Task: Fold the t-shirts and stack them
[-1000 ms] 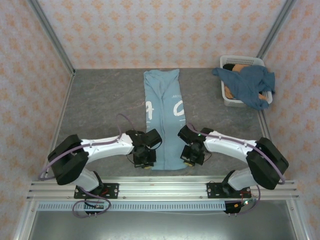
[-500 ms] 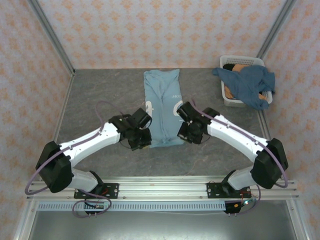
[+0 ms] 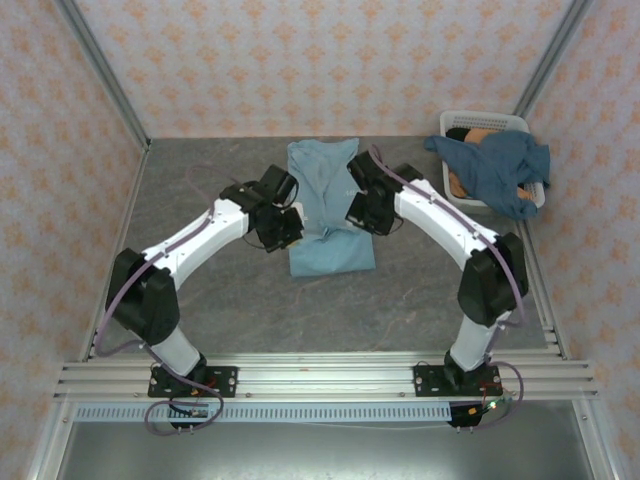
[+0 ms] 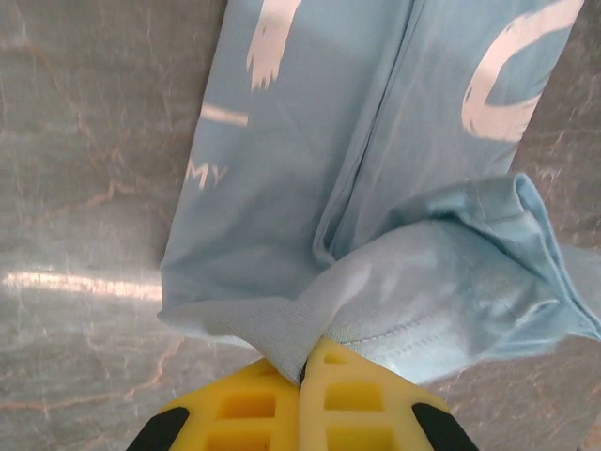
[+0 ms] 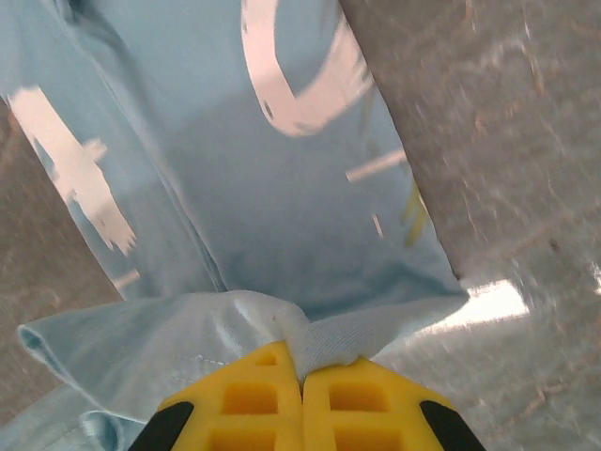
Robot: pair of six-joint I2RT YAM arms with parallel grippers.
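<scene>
t-shirt (image 3: 331, 254) edge pinched in fully closed left tool (image 4: 305, 363); likewise in right tool (image 5: 300, 372)

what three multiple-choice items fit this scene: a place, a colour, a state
1. Where does the white slatted basket stand?
A. near left corner
B. far right of the table
C. centre
2. What colour is the lettering on the light blue t-shirt?
A. white
B. black
C. red
3. How do both arms' jaws stand?
A. open
B. shut on the basket
C. shut on the t-shirt's edge

B, the top view shows it at the far right; A, wrist views show white letters; C, each wrist view shows cloth pinched between closed yellow jaws.
</scene>
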